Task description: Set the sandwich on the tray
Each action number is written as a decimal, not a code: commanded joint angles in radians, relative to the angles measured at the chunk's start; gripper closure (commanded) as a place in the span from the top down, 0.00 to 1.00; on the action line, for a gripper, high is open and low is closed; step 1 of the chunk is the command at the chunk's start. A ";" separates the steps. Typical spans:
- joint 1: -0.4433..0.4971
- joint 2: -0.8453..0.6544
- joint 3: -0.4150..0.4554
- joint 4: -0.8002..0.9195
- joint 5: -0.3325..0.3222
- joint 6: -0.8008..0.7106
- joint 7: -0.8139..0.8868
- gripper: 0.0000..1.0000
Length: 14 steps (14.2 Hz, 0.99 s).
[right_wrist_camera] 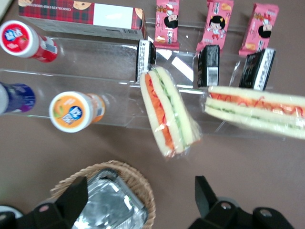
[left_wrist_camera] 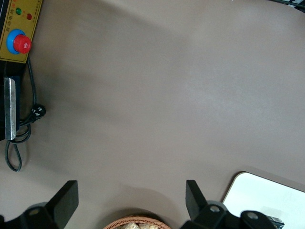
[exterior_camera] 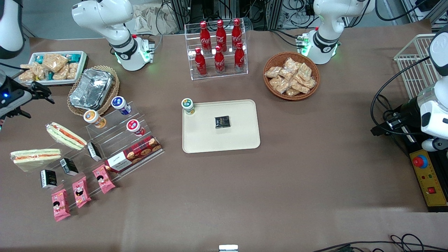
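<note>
At the working arm's end of the table we hold our gripper (exterior_camera: 43, 95) unclenched above the sandwich (exterior_camera: 65, 135) on the clear stand (exterior_camera: 115, 140); approach step, next descend, then carry to the tray (exterior_camera: 224, 140).

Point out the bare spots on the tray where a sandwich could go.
The cream-beige rectangular tray is bare nearer the camera than the small black packet, and toward the parked arm's end. The green-lidded cup crowds one corner. The open gripper hovers beside the wrapped triangular sandwich.
</note>
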 commanded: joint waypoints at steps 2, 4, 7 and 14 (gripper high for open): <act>0.000 0.079 -0.021 -0.026 0.005 0.109 -0.121 1.00; 0.000 0.118 -0.021 -0.026 0.008 0.146 -0.166 1.00; -0.004 0.120 -0.027 -0.026 0.011 0.146 -0.173 1.00; 0.000 0.072 -0.055 0.209 0.017 -0.122 -0.158 1.00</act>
